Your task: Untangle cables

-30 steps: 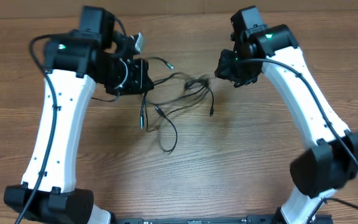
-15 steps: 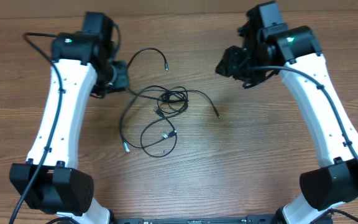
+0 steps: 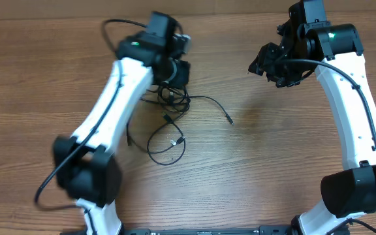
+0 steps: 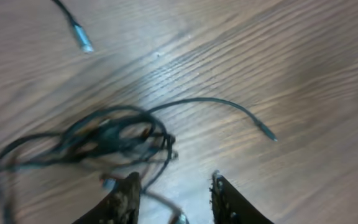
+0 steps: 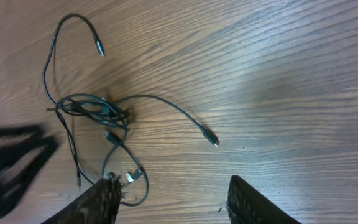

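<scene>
The cables (image 3: 172, 99) are thin black wires with small silvery plug tips, knotted mid-table. One strand runs right to a plug (image 3: 230, 121) and a loop (image 3: 167, 149) lies nearer the front. My left gripper (image 3: 173, 78) hovers just behind the knot. In the left wrist view its jaws (image 4: 174, 190) are open, with the knot (image 4: 114, 134) ahead and a blurred strand lying between them. My right gripper (image 3: 267, 65) is open and empty, well right of the cables. In the right wrist view (image 5: 173, 196) the knot (image 5: 95, 112) lies far left.
The table is bare brown wood (image 3: 273, 163). The left arm's white link (image 3: 109, 111) slants across the table's left half, over part of the cables. The left gripper shows as a dark blur (image 5: 11, 162) at the right wrist view's left edge.
My left arm has swung right and now sits just behind the knot, covering the rear strand. My right gripper has drawn further right and back. The cables have shifted slightly.
</scene>
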Robot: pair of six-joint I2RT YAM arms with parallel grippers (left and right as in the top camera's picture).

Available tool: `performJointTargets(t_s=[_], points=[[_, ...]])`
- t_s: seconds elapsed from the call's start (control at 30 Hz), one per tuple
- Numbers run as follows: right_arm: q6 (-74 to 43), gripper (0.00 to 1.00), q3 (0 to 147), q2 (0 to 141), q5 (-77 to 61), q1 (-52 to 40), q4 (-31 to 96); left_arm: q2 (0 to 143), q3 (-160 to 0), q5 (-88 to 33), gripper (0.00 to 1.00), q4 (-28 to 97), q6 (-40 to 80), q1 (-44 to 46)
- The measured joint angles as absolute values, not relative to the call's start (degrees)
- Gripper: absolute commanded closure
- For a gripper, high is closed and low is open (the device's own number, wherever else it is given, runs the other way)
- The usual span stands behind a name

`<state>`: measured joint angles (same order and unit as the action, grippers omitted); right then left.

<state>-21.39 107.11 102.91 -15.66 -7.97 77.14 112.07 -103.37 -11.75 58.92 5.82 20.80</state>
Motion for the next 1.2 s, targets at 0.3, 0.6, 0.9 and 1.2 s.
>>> performJointTargets(t_s=[0.3, 0.6, 0.9, 1.2], points=[[-20.0, 0.41, 107.1, 102.9, -15.6, -8.0, 77.5, 122.4, -102.9, -7.0, 0.48, 51.0, 8.6, 20.8], [-19.5, 0.37, 107.1, 102.9, -15.6, -8.0, 77.4, 122.4, -103.9, -2.3, 0.33, 49.4, 2.8, 20.2], [-19.4, 0.37, 107.1, 102.9, -15.6, -8.0, 78.6, 123.9, -104.3, -1.4, 0.50, 45.7, -20.0, 20.1], [-18.4, 0.37, 107.1, 102.9, -15.6, -8.0, 78.6, 126.8, -104.3, -1.3, 0.60, 50.4, -32.6, 20.1]])
